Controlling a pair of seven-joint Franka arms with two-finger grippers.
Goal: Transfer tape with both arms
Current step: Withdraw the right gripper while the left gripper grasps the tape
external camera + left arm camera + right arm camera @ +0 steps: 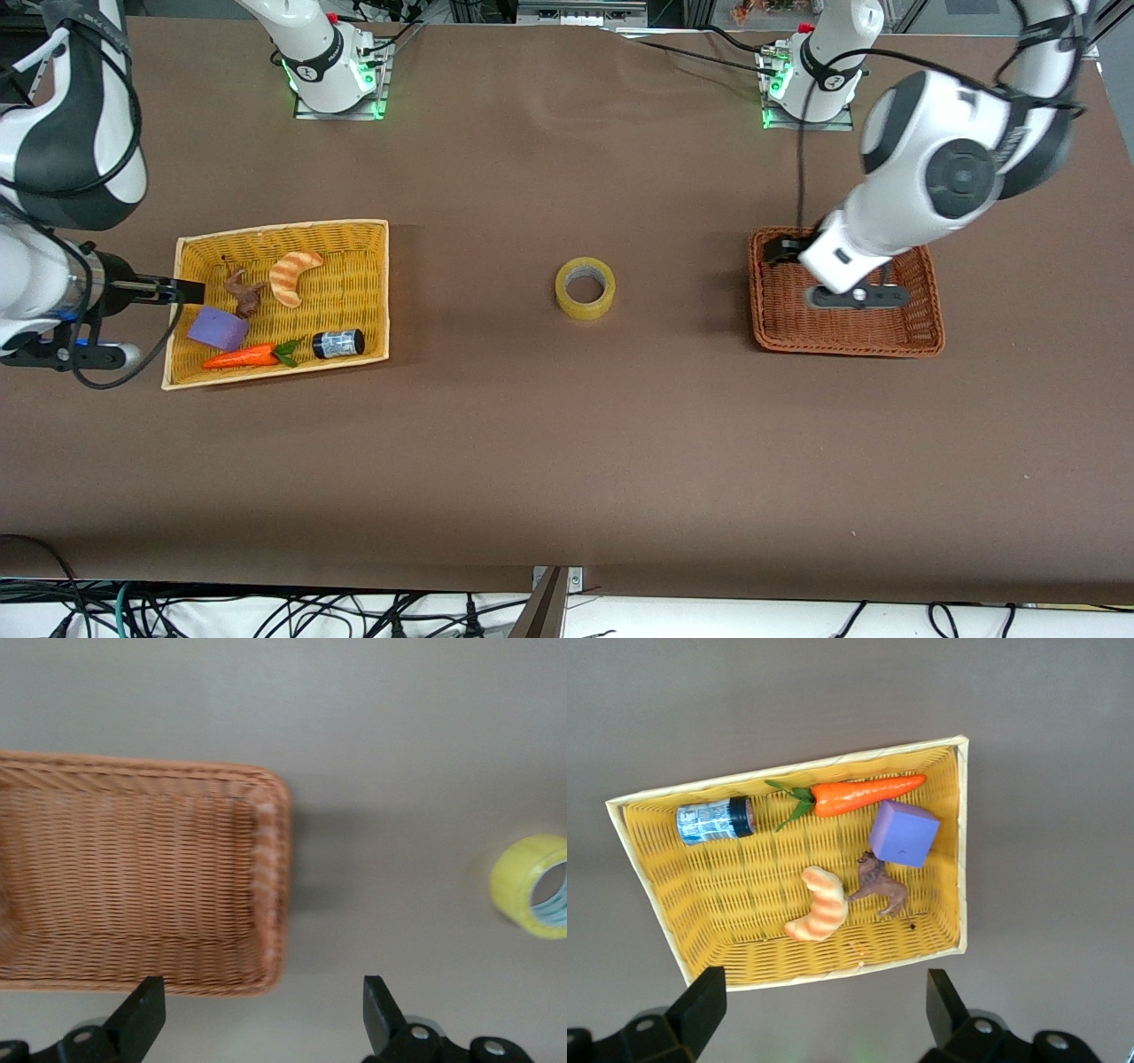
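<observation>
The tape (585, 307), a yellowish ring with a grey core, lies flat on the brown table midway between the two baskets. It also shows in the left wrist view (523, 881). My left gripper (781, 248) is open and empty, over the brown wicker basket (846, 347) at the rim toward the tape. In its own view (263, 988) the fingers straddle a corner of that basket (275, 868). My right gripper (188, 291) is open and empty over the rim of the yellow basket (283, 229) at the right arm's end. In its own view (824, 981) the fingers stand wide apart.
The yellow basket (962, 859) holds a striped orange croissant toy (292, 275), a purple block (217, 328), a carrot (239, 357), a small dark jar (338, 343) and a brown figure (244, 294). The brown basket holds nothing visible.
</observation>
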